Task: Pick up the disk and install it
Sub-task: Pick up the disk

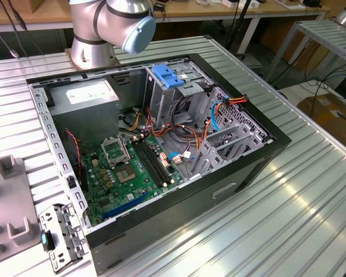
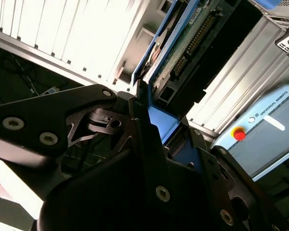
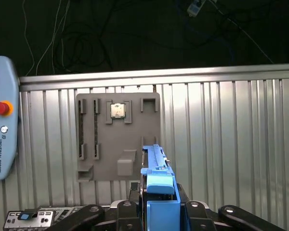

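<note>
The disk [image 3: 156,166] sits clamped edge-on in the gripper [image 3: 156,206], over the table [image 3: 231,144] beside the grey parts tray [image 3: 101,144]. Pickup looks done. Installing it would call for lining its rails up with the computer case [image 1: 242,173].

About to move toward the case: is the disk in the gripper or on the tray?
In the gripper. The first wrist view shows the disk clamped edge-on between its fingers, apart from the grey tray.

disk [image 3: 155,166] | blue rails, edge-on | gripped in pincer [image 3: 159,204], raised
</note>
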You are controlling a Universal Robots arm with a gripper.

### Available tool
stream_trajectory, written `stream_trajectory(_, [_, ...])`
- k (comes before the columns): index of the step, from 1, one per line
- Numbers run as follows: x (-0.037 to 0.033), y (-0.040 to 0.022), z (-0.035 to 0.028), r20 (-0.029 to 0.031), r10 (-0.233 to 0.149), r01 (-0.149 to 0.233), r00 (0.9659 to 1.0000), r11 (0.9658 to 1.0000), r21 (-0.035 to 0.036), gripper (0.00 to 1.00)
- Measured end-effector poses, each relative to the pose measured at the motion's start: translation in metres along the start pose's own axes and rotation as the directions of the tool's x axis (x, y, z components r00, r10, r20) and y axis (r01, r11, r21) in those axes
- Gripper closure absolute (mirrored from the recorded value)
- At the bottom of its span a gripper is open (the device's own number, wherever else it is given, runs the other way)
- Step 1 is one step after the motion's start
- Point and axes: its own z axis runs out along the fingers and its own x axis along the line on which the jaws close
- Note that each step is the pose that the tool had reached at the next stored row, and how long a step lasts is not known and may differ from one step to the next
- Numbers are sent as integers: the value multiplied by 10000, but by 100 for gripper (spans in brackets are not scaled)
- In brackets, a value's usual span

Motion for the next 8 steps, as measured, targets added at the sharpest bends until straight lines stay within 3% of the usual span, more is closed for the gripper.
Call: stream_trajectory(8, [46,-81,11,-4,0,0,10000,10000,0,63])
